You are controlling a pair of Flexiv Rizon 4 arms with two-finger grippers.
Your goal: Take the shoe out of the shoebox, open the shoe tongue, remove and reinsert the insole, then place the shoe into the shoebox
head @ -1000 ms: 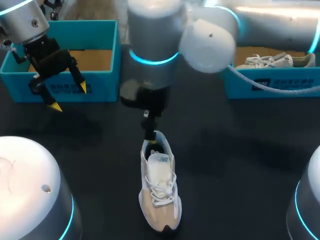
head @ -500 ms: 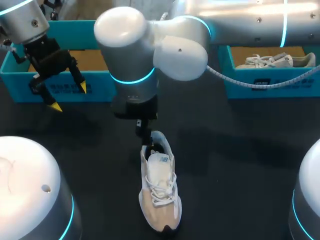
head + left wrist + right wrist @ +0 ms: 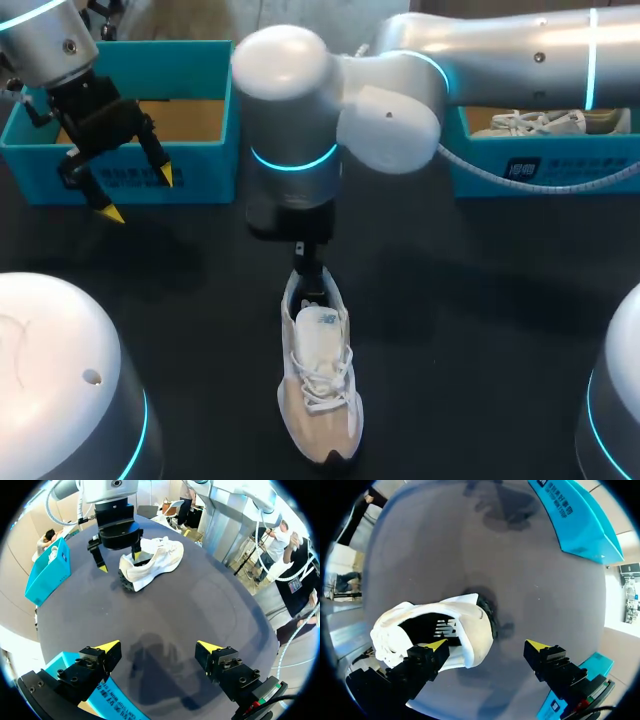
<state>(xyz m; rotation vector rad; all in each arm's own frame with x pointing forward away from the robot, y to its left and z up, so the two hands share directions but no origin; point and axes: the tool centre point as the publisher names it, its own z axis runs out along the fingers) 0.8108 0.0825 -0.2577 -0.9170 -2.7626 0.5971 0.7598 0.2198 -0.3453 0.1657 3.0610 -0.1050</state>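
At the table's middle the shoe [image 3: 320, 380] lies on its sole. The right gripper [image 3: 487, 645] hangs spread over the heel, one finger above the opening, probably to grip the shoe by its heel. The left gripper [image 3: 140, 195] hovers, fingers apart, by the left box [image 3: 205, 172], out of the way.
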